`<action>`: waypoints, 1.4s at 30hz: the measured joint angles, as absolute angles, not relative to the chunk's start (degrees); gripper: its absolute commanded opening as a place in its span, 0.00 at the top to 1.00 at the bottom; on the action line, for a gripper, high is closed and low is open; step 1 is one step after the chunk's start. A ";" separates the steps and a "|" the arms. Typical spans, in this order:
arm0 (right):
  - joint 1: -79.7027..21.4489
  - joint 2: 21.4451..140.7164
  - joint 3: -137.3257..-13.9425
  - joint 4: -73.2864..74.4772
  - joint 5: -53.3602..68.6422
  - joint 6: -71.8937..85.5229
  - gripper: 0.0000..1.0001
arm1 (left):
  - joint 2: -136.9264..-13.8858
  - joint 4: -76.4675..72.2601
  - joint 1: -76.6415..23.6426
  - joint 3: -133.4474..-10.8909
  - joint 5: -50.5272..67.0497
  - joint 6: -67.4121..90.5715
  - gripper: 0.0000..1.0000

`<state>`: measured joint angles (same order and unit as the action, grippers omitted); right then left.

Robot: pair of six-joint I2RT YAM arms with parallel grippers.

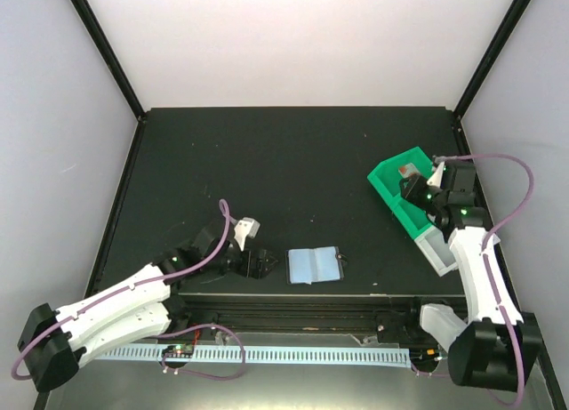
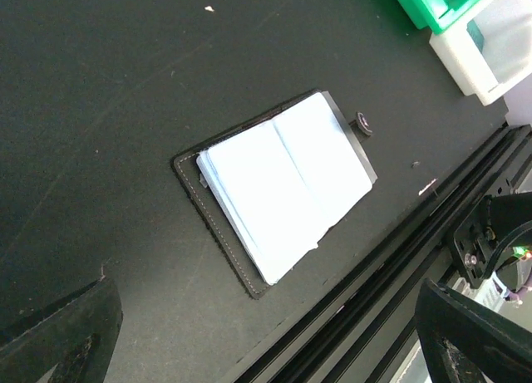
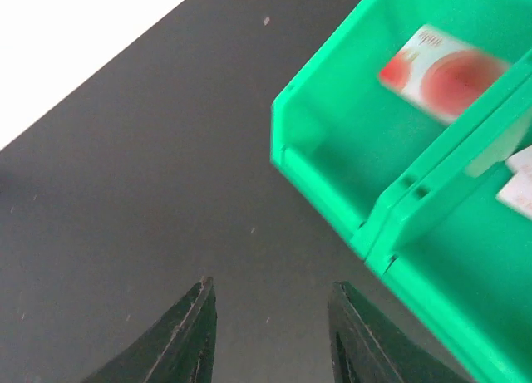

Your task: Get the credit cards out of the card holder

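The card holder lies open on the black table near the front edge, pale blue-grey lining up. In the left wrist view it lies flat, its snap tab at the far side; I cannot tell if cards sit in its pockets. My left gripper is open and empty just left of it, both fingers spread wide at the bottom corners. My right gripper is open and empty beside the green tray. A pale card with a red round mark lies in the tray; another pale card lies in the adjoining compartment.
A white bin stands against the green tray's near side, also in the left wrist view. A black rail runs along the table's front edge, close to the card holder.
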<state>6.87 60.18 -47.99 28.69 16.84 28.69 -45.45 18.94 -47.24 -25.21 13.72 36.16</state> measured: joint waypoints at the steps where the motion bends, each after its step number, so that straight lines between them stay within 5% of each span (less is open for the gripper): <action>1: 5.63 59.18 -47.44 28.99 17.06 28.38 0.61 | -45.69 18.72 -47.24 -25.21 13.76 36.45 0.03; 21: -21.80 49.60 -24.86 27.16 22.52 34.02 0.58 | -59.61 -5.10 -47.20 -20.51 22.20 50.33 0.06; 42: -39.33 65.56 -19.62 11.20 20.95 40.97 0.64 | -65.28 -13.82 -47.20 -17.19 24.97 53.60 0.09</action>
<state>-39.33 65.56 -19.62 11.20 20.95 40.97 -65.28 -13.82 -47.20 -17.19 24.97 53.60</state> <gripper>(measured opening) 0.394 0.919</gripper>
